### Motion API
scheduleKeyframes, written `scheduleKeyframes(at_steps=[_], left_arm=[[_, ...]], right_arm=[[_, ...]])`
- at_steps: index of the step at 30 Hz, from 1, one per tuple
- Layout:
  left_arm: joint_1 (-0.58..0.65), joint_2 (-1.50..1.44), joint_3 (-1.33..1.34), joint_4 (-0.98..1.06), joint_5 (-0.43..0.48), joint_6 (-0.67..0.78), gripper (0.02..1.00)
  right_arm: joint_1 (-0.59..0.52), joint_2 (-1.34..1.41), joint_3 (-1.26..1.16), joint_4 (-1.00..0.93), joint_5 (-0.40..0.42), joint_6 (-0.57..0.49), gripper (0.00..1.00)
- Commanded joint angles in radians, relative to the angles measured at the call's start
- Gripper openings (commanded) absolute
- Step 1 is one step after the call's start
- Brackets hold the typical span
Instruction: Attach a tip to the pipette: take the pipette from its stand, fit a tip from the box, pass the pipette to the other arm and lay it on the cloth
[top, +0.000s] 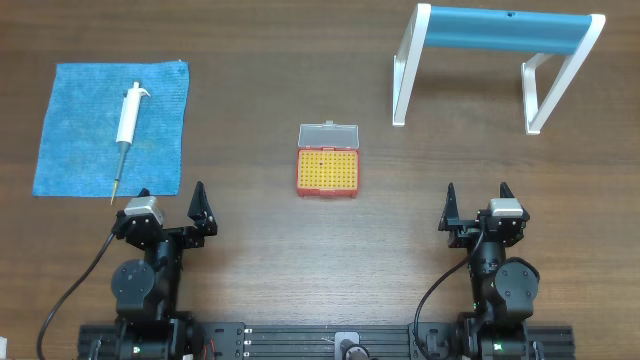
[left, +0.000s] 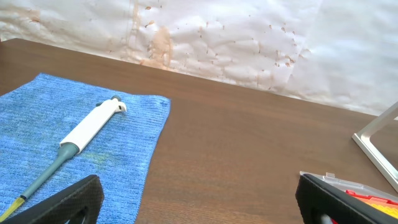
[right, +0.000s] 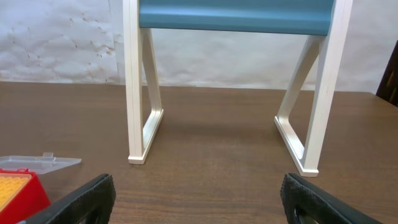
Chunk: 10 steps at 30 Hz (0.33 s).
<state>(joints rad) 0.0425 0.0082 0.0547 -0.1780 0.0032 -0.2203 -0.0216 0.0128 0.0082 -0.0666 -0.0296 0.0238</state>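
A white and grey pipette (top: 127, 125) with a yellow tip lies diagonally on the blue cloth (top: 70, 140) at the far left; the left wrist view has the pipette (left: 84, 137) resting on the cloth (left: 124, 162) too. The red tip box (top: 327, 170), lid open, holds yellow tips at the table's middle. The blue and white stand (top: 500, 45) is at the back right, with nothing on it. My left gripper (top: 170, 205) is open near the cloth's front edge, holding nothing. My right gripper (top: 478, 205) is open at the front right, facing the stand (right: 233, 74).
Bare brown table lies between the cloth, tip box and stand. A white papered wall (left: 249, 43) runs behind the table. The tip box corner (right: 15, 186) sits beside my right gripper's view, and the box edge (left: 360, 193) by my left gripper's.
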Motion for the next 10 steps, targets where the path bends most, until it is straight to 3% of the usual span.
scheduleKeyframes(at_steps=[1,10], left_arm=[[-0.004,-0.005,-0.006,0.003,0.009,0.016,0.998],[-0.004,-0.005,-0.006,0.003,0.009,0.016,0.998]], right_arm=[[-0.006,-0.012,-0.004,-0.002,-0.012,0.005,0.869],[-0.006,-0.012,-0.004,-0.002,-0.012,0.005,0.862]])
